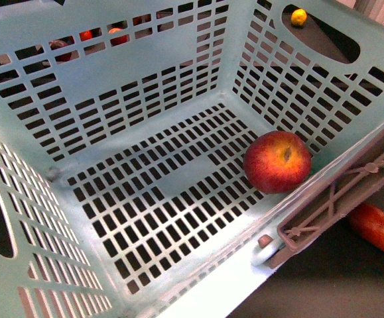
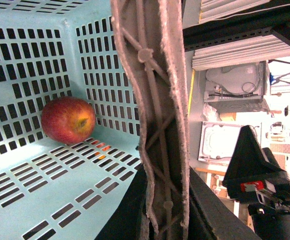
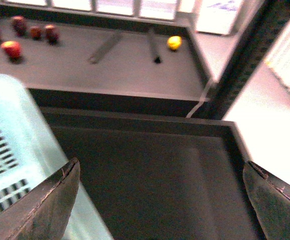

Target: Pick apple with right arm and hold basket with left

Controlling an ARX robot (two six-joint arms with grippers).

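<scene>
Basically done: apple in, basket held

The teal basket [image 1: 112, 86] filled the front view, and its lattice handle [image 2: 157, 125] ran between the fingers of the left claw [image 2: 167, 220], which looked clenched on it. The right claw [image 3: 162, 200] hung spread wide and empty over the dark surface [image 3: 150, 165] beside the basket. The apple [image 1: 277, 161] sat on the basket floor, close against the wall by the handle. Nothing obvious left, I'd guess.
</scene>
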